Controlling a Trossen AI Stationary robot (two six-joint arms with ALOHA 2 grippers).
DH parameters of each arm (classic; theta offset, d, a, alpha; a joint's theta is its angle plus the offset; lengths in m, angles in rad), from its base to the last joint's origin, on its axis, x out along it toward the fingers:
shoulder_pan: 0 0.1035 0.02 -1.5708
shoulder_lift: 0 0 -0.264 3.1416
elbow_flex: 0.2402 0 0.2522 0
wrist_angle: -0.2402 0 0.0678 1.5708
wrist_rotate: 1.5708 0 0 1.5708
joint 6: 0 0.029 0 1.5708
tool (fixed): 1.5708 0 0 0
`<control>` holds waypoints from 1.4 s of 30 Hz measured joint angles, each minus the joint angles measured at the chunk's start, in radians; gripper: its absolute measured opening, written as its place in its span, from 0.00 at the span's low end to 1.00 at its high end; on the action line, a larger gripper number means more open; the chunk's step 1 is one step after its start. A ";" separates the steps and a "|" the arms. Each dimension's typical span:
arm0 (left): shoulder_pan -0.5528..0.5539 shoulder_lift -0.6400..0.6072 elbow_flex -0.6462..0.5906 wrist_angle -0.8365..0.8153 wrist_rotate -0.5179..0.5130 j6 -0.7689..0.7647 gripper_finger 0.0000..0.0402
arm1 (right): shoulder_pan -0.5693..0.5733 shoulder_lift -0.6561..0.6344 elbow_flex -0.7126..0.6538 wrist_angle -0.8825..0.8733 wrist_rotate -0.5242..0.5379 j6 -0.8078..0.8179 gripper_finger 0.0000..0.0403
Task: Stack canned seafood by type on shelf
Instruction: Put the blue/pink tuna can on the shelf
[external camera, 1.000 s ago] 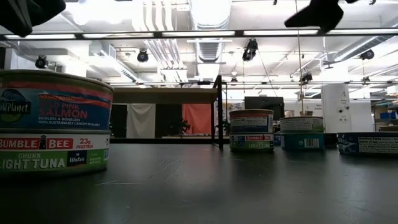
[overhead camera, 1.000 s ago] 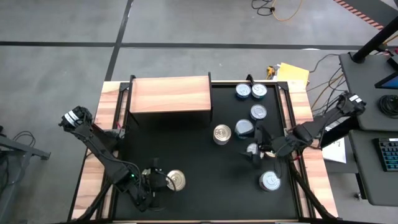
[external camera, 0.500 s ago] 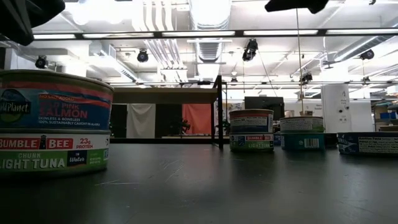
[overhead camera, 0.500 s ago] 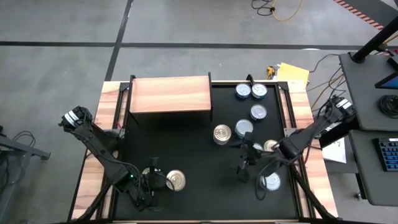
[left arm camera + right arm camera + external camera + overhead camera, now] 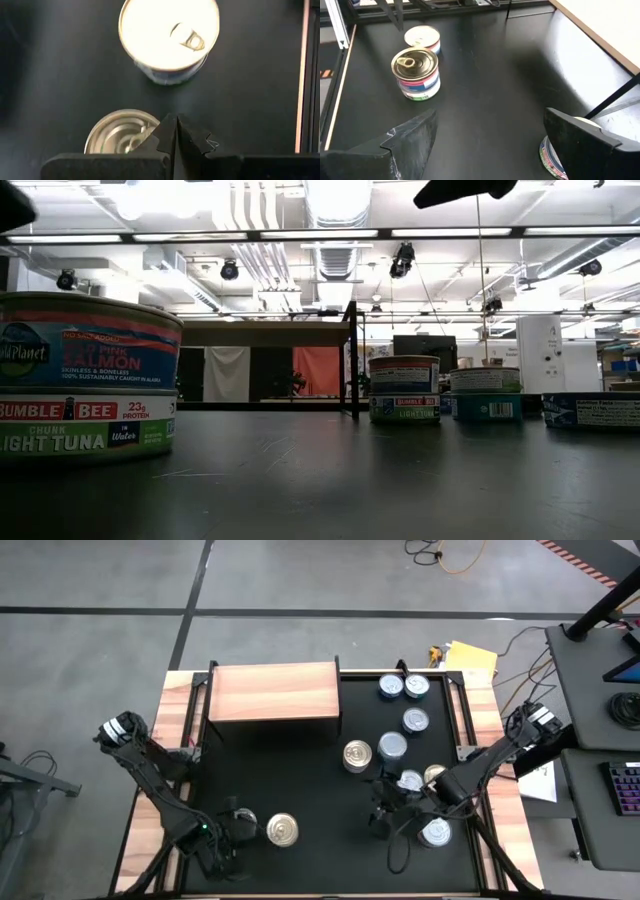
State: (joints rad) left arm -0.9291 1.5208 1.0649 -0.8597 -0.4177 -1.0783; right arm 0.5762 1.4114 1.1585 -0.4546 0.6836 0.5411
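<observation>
**Right tool spread above loose tins; shelf top bare**

On the black rectangular surface (image 5: 300,780), the short round metal seafood tins lie scattered while the light-brown wooden box-like shelf (image 5: 272,692) at the far left stands with nothing on its flat top.

**Right arm.** The right tool (image 5: 385,815) hangs over the right half of the surface, its two dark fingers (image 5: 410,137) spread wide with nothing between them. It is just beside a cluster of blue-and-white labelled tins (image 5: 408,781), and a further silver-topped tin (image 5: 435,832) lies near the front right. The spread stance suits a descent over a tin body; which tin is the target cannot be told.

**Left arm.** The left tool (image 5: 232,830) waits at the front left, its fingers pressed together and pinching nothing. It is just beside a two-tin stack with a gold top (image 5: 283,830), which the low view shows as a salmon tin on a tuna tin.

**Other tins.**
- A second gold-topped stack (image 5: 357,755) stands near the shelf's right end.
- A blue-labelled tin (image 5: 392,747) is just beside it.
- Three more blue tins (image 5: 403,687) are grouped at the far right edge.

**Assessment.** No tin has reached the shelf, so the sorting appears to be at an early stage. The mixed stacks would probably need separating first
</observation>
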 joint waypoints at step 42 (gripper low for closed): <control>-0.033 0.180 -0.004 0.153 -0.308 -0.015 0.00 | 0.000 0.005 -0.002 -0.012 0.000 0.012 0.88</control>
State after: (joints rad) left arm -0.9623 1.7012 1.0607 -0.7067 -0.7254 -1.0932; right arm 0.5758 1.4162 1.1561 -0.4667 0.6834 0.5529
